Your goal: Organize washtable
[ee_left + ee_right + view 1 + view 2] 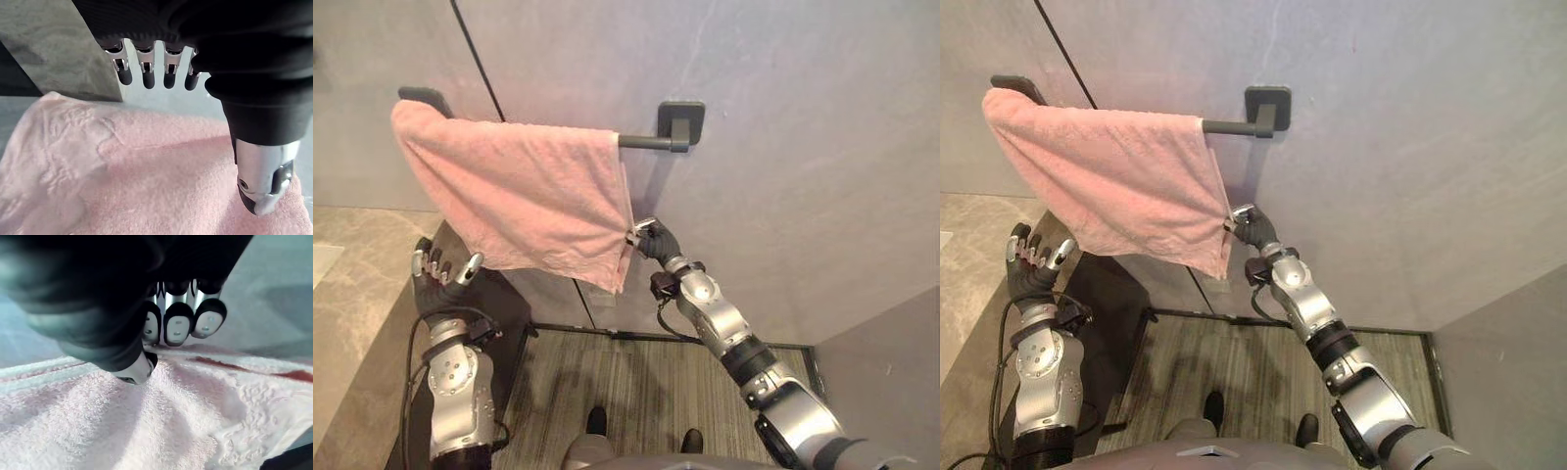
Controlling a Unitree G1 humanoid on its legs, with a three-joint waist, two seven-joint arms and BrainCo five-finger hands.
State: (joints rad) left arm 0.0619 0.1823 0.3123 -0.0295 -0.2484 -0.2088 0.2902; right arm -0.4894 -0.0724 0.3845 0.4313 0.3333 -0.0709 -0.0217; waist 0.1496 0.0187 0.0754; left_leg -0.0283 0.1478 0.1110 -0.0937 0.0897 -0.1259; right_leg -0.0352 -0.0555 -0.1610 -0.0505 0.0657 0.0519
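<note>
A pink towel (524, 201) hangs draped over a dark towel bar (646, 141) on the grey wall (783, 147), sagging towards 5 o'clock. The right hand (651, 238) pinches the towel's lower corner at 4 o'clock, fingers and thumb curled onto the cloth. The left hand (438, 269) is raised at the towel's 7 o'clock, fingers straight and spread, holding nothing.

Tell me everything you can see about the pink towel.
The pink towel is terry cloth, draped over a dark wall-mounted towel bar, covering its left part and hanging askew, lowest at its right corner. The right robot hand pinches its right edge near that corner. The left robot hand is open by its lower left edge.
</note>
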